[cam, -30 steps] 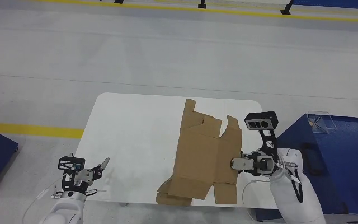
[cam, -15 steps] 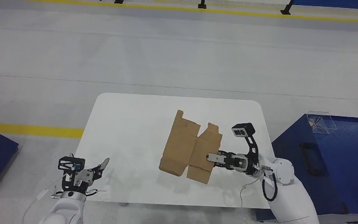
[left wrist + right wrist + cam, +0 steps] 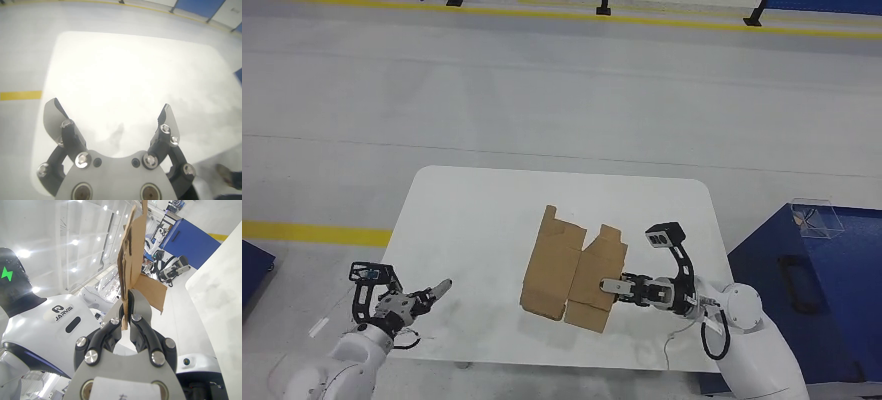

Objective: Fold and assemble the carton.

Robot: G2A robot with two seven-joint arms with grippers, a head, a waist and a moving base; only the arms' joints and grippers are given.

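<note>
Currently the right gripper (image 3: 608, 286) is clamped on the near right edge of the flattened brown corrugated-cardboard carton (image 3: 564, 272). The carton hangs tilted over the middle of the white rounded table (image 3: 472, 215), apparently lifted, with its long axis running from me toward the far edge. The left gripper (image 3: 110, 106), fingers spread and holding nothing, sits at the near left corner, well apart. The carton lies to its right, with plain tabletop between. A blue cabinet (image 3: 817, 280) stands beside the table's right side, out of the way, I judge.
</note>
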